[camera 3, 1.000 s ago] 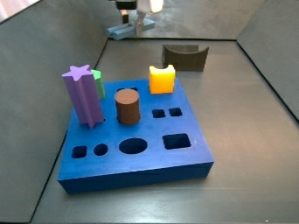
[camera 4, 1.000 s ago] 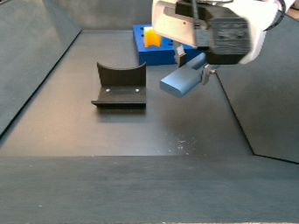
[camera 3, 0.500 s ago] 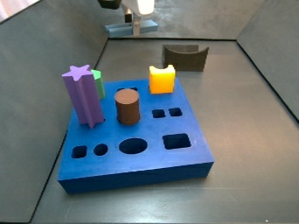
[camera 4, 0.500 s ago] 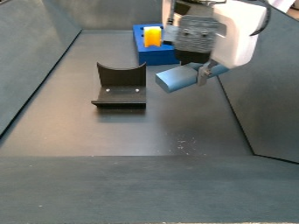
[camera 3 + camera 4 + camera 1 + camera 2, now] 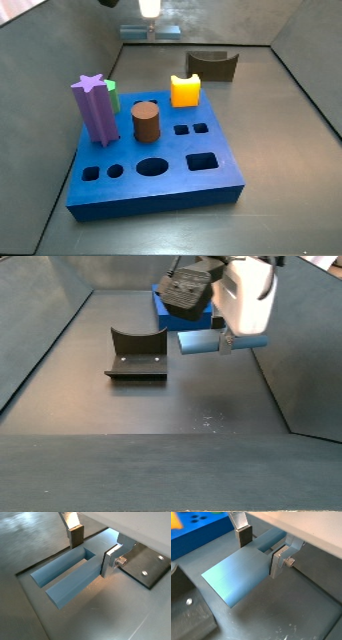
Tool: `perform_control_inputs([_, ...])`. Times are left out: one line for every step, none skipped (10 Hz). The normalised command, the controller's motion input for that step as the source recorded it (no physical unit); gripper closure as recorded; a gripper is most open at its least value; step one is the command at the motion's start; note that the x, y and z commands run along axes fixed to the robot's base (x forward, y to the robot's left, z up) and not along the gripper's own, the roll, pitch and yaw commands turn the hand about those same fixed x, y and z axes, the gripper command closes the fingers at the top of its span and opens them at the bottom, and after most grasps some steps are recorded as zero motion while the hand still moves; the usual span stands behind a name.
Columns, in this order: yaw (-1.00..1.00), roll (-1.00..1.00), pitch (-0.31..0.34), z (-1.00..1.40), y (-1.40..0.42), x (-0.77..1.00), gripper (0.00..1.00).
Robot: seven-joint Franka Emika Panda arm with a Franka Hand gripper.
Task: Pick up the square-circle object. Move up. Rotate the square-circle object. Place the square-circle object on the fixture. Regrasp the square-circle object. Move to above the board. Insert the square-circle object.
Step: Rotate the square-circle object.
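My gripper (image 5: 219, 338) hangs in the air, shut on the square-circle object (image 5: 198, 342), a pale grey-blue peg of two joined bars that lies roughly level. In both wrist views the peg (image 5: 67, 579) (image 5: 238, 577) sits between the fingers (image 5: 76, 536) (image 5: 279, 559), gripped near the middle. High at the back, a side view shows the gripper (image 5: 148, 22) with the peg (image 5: 139, 33) under it. Empty, the dark fixture (image 5: 136, 353) (image 5: 211, 64) stands on the floor beside and below the peg. The blue board (image 5: 154, 170) (image 5: 198, 532) lies apart from it.
On the board stand a purple star-topped post (image 5: 94, 108), a brown cylinder (image 5: 144, 123) and an orange-yellow notched block (image 5: 185, 90), with a green piece (image 5: 114, 94) behind the post. Grey walls enclose the floor. The robot hand hides much of the board (image 5: 166, 316).
The gripper's wrist has turned. The peg stayed roughly level and is still held.
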Motion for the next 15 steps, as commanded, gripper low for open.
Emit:
perform_control_inputs([-1.00, 0.00, -0.006, -0.03, 0.01, 0.01, 1.00])
perform_control_inputs([-1.00, 0.00, -0.006, -0.03, 0.01, 0.01, 1.00])
perform_control_inputs([-1.00, 0.00, -0.006, -0.03, 0.01, 0.01, 1.00])
perform_control_inputs([-1.00, 0.00, -0.006, -0.03, 0.01, 0.01, 1.00])
perform_control_inputs([-1.00, 0.00, -0.007, -0.03, 0.01, 0.01, 1.00])
perform_control_inputs([-1.00, 0.00, -0.007, -0.03, 0.01, 0.01, 1.00])
perform_control_inputs([-1.00, 0.00, -0.007, -0.03, 0.01, 0.01, 1.00])
perform_control_inputs([-1.00, 0.00, -0.008, -0.03, 0.01, 0.01, 1.00])
perform_control_inputs([-1.00, 0.00, -0.008, -0.03, 0.01, 0.01, 1.00])
perform_control_inputs([-1.00, 0.00, -0.009, -0.03, 0.01, 0.01, 1.00])
perform_control_inputs([-1.00, 0.00, -0.009, -0.03, 0.01, 0.01, 1.00])
perform_control_inputs([-1.00, 0.00, -0.010, -0.03, 0.01, 0.01, 1.00])
perform_control_inputs([-1.00, 0.00, -0.011, -0.03, 0.02, 0.01, 1.00])
perform_control_inputs([-1.00, 0.00, -0.011, -0.03, 0.02, 0.01, 1.00])
perform_control_inputs([-1.00, 0.00, -0.013, -0.03, 0.02, 0.01, 1.00])
